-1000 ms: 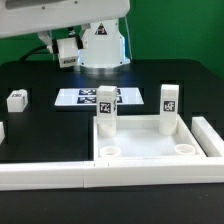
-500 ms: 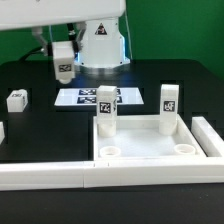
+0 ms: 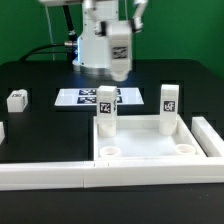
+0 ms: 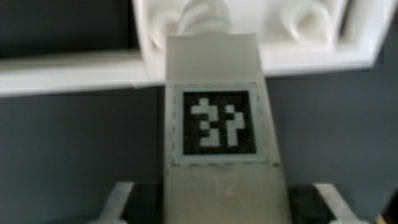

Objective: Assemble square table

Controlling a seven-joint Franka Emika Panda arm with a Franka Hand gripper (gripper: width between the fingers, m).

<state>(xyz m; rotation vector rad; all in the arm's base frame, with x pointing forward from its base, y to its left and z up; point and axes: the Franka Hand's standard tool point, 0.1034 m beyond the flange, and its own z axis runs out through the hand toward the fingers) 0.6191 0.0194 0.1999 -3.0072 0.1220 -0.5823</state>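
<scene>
Square table top (image 3: 146,157) is sitting rim up at the near centre-right of the black bench (image 3: 40,135) in the exterior view. It is resting in the corner of the L-shaped border rail (image 3: 50,176).

From the exterior view's left, a loose leg (image 3: 16,99) is resting alone on the bench, well apart from the top. Next, the marker board (image 3: 92,97) is lying flat behind the top. The left standing leg (image 3: 107,108) is standing upright in the top's rear left socket, its tag facing the camera.

Above and behind that leg, the jaws (image 4: 222,200) are gripping a raised leg (image 3: 120,52), holding it in the air clear of the bench. In the wrist view one finger (image 4: 121,200) is showing at each side of this leg, with its tag turned toward the wrist camera.

Further right, the right standing leg (image 3: 169,104) is standing upright in the rear right socket. The front left socket (image 3: 110,151) and front right socket (image 3: 183,148) are showing as open rings.
</scene>
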